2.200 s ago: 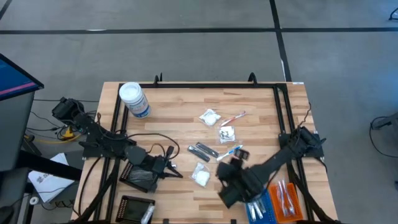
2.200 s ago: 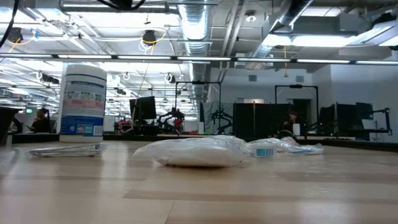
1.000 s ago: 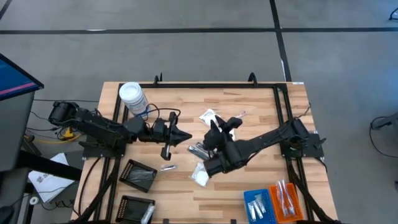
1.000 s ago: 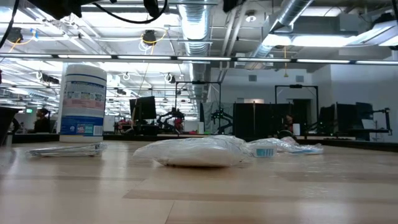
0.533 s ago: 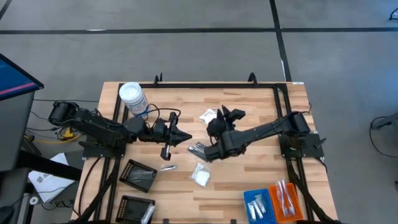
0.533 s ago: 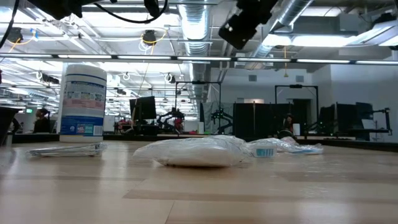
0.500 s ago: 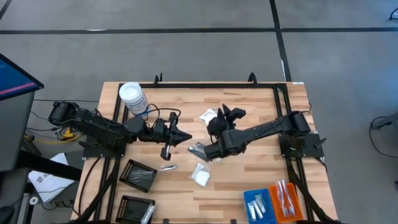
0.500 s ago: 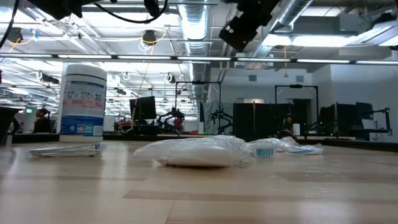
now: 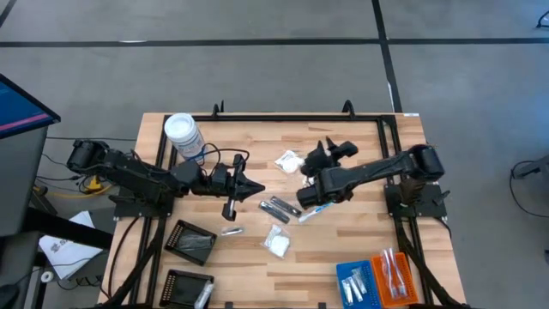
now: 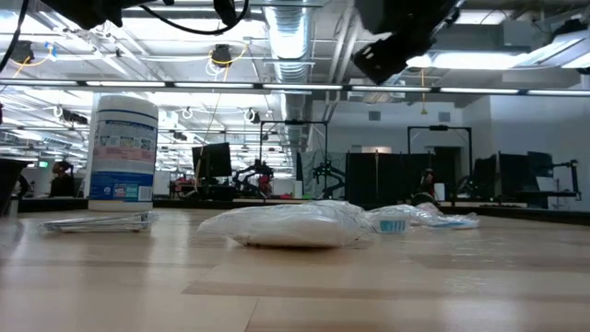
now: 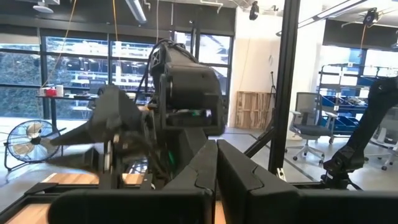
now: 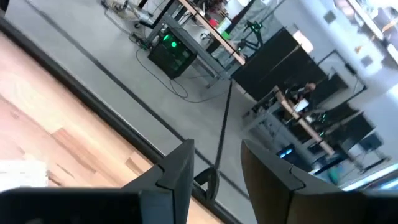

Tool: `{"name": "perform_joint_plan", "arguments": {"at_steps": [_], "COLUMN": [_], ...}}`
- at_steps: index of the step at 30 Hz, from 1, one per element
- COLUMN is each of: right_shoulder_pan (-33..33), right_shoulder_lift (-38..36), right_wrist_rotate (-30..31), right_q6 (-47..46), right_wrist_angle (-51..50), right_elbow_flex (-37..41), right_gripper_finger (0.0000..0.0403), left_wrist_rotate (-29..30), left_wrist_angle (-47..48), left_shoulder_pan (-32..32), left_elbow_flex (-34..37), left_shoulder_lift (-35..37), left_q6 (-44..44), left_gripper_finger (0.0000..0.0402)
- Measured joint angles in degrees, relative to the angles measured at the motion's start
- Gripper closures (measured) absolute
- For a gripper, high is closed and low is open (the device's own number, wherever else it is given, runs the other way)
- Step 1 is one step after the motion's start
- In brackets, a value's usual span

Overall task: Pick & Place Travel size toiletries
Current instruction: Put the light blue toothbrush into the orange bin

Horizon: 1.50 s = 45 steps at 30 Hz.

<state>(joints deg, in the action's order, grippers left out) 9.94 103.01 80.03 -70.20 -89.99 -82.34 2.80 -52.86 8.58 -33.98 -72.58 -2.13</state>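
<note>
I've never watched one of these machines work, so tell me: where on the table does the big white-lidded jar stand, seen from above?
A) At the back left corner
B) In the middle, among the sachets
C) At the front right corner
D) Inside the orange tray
A: in the overhead view the white-lidded jar stands at the table's back left corner, apart from the orange tray at the front right.

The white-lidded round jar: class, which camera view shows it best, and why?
The low view shows the jar best: it stands upright in side profile with its blue-and-white label facing the camera. The high view gives mainly its white lid, near the table's far-left corner. Neither wrist view shows it.
</note>
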Motion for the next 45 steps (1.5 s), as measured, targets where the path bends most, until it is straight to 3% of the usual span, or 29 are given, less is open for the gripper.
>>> {"name": "perform_joint_plan", "arguments": {"at_steps": [11,21,27,36,45], "right_shoulder_pan": [3.5,8.5,10.4,10.4,9.8], "right_shoulder_lift": [-12.7,-18.1,-19.1,-19.4,-19.4], "right_wrist_rotate": [-0.9,-0.8,-1.0,-11.1,-14.0], "right_q6": [-9.6,-6.9,8.4,41.6,45.5], "right_wrist_angle": [1.3,8.4,21.0,47.7,50.8], "right_elbow_flex": [10.3,12.4,12.4,12.3,13.5], "right_gripper_finger": [0.0278,0.0278,0.0278,0.0278,0.0278], "left_wrist_rotate": [0.6,1.3,1.6,1.9,1.9], "left_wrist_angle": [0.2,0.4,0.4,0.5,0.9], "left_shoulder_pan": [0.0,0.0,0.0,0.0,0.0], "left_elbow_flex": [0.0,0.0,0.0,0.0,0.0], "left_shoulder_lift": [0.0,0.0,0.0,0.0,0.0], "left_q6": [0.2,0.2,0.3,0.4,0.4], "left_gripper_finger": [0.0401,0.0401,0.0401,0.0401,0.0401]}}
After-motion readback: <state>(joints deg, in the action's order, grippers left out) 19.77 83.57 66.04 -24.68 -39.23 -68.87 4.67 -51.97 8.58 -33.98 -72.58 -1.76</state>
